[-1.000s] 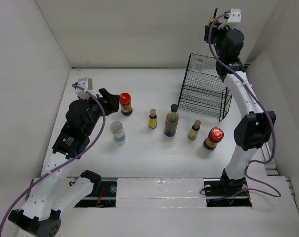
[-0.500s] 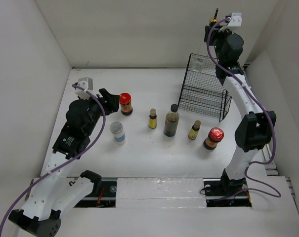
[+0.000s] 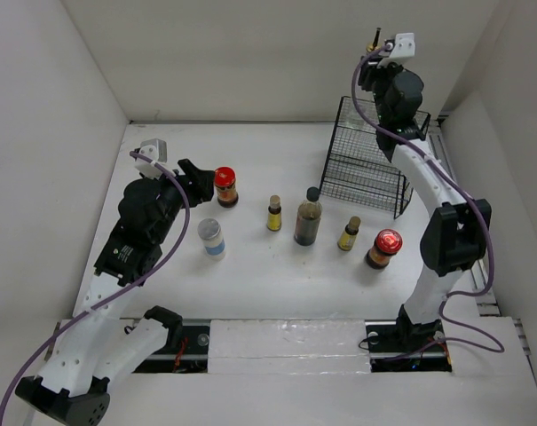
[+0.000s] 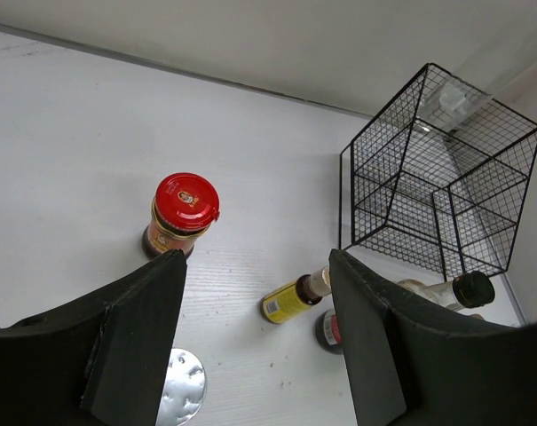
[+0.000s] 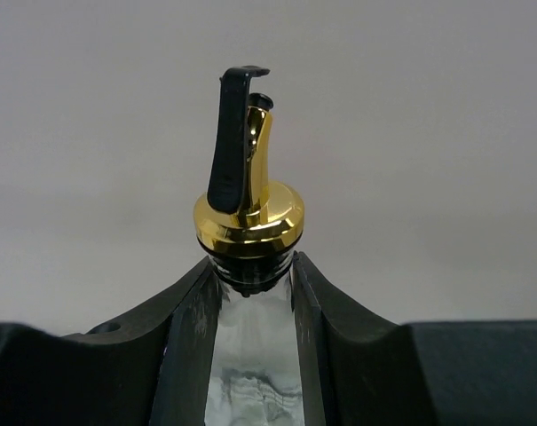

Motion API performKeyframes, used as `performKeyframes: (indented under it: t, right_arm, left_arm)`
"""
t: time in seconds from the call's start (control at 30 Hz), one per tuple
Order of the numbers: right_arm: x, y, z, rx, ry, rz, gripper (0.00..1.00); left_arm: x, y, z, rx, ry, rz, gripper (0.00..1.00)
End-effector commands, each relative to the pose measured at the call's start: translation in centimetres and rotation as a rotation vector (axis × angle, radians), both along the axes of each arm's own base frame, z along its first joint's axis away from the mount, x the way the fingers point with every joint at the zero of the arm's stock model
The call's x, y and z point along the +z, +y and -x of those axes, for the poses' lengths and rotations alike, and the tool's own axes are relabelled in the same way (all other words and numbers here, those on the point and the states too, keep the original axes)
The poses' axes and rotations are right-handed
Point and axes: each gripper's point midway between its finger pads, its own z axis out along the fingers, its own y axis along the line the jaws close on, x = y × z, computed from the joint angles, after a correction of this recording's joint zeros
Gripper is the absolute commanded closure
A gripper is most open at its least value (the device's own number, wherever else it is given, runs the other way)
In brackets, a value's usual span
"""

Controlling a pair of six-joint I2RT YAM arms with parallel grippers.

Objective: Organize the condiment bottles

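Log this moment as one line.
right pincer: shut on gold-spouted bottle, raised near wire basket | left pincer: open, facing red-lidded jar

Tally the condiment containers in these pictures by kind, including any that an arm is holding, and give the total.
red-lidded jars: 2
tiny yellow-labelled bottles: 2
dark black-capped bottle: 1
white shaker: 1
gold-spouted bottle: 1
Total: 7

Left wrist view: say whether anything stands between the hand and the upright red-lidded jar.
Nothing visible does. The jar stands on bare table just ahead of the open left hand, toward its left finger. The shaker sits back under the hand, out of the path.
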Motion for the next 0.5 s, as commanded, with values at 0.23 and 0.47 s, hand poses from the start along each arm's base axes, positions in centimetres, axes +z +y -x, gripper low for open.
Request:
performKeyframes:
  t: [0.23,0.47]
  right_arm:
    - [4.1,0.1,3.7,-0.035,-0.224,0.006,1.00]
    - [0.1,-0.4,2.6,-0.024,-0.134,-0.030,0.99]
  left_arm:
    - [0.8,-0.1,-0.4,-0.004,-0.038,0.003,0.39]
    - [0.8,-0.1,-0.4,-0.004,-0.038,0.003,0.39]
